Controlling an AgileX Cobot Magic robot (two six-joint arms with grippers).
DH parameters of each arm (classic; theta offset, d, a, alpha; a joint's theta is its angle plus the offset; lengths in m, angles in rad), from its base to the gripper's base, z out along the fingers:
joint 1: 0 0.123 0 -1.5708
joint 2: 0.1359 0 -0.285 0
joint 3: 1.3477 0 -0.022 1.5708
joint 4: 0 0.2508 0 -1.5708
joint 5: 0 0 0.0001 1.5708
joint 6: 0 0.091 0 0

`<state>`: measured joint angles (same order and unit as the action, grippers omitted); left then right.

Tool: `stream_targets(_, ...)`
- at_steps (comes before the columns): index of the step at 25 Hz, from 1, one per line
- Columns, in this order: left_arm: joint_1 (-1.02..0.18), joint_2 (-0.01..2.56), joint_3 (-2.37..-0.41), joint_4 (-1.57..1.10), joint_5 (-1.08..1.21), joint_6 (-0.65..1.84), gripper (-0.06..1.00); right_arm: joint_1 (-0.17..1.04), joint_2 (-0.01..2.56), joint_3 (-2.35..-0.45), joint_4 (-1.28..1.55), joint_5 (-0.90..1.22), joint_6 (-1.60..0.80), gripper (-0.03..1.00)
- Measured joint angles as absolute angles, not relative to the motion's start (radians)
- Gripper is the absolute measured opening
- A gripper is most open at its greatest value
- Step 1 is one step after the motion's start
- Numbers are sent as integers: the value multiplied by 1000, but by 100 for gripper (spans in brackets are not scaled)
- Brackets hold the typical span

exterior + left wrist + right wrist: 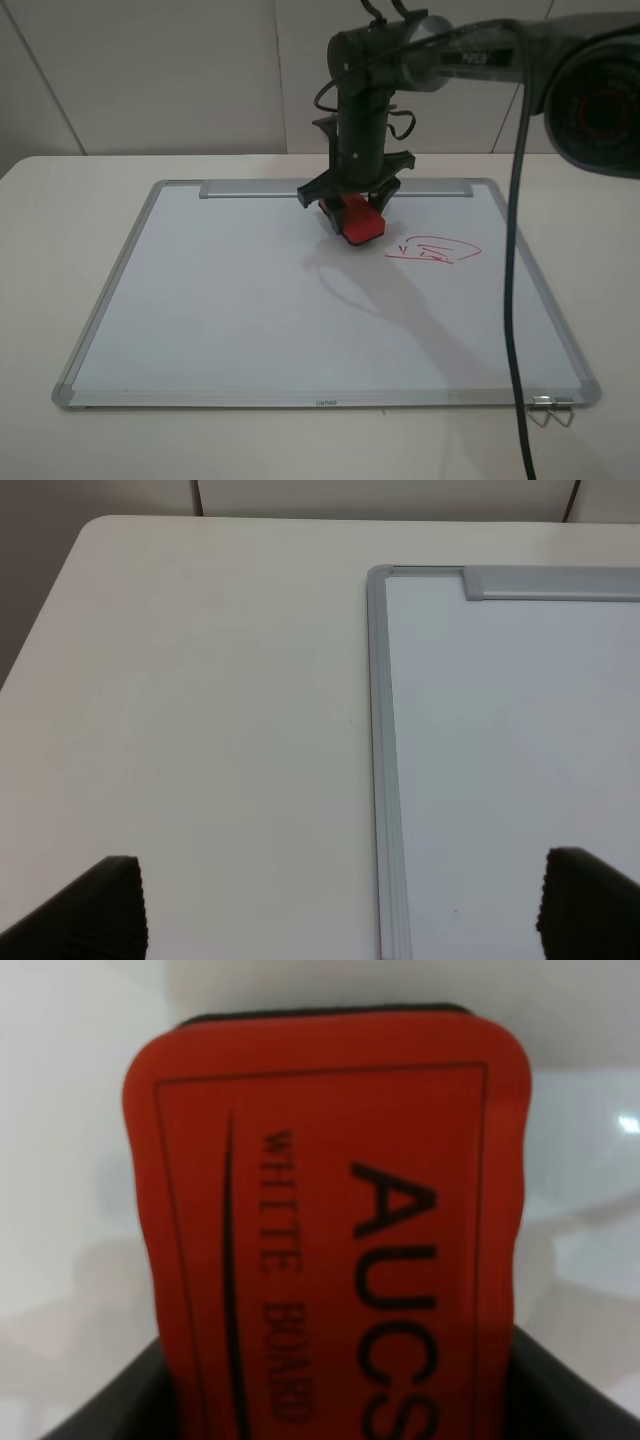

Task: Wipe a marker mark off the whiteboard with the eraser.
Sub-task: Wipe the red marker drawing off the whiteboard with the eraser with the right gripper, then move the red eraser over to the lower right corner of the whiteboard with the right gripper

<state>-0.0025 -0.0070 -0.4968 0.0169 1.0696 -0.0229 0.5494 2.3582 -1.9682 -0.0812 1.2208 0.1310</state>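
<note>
White tabletop (60,200) carries the whiteboard (230,300). Our right gripper (352,208) clamps the eraser (360,222) between its jaws, down at the board near the tray bar (250,188). A red scribble (432,250) lies just beside them. Our left gripper (355,910) stands wide above the board's frame.

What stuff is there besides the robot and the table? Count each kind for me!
Whiteboard: 1
Eraser: 1
Red scribble: 1
Metal clip: 1
Total: 4
</note>
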Motion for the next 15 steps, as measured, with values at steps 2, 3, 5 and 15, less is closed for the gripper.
stream_targets(2, -2, -7, -497, 17, 1070, -23, 78, 565, 2309, -1970, -65, 1220, 134, 50)
stream_targets(3, -2, -7, -497, 17, 1070, -23, 78, 571, 2288, -1970, -62, 1219, 143, 50)
stream_targets(5, -2, -7, -497, 17, 1070, -23, 78, 575, 2261, -1949, -63, 1216, 165, 50)
stream_targets(15, -2, -7, -497, 17, 1070, -23, 78, 534, 1991, -1419, -122, 1088, 358, 50)
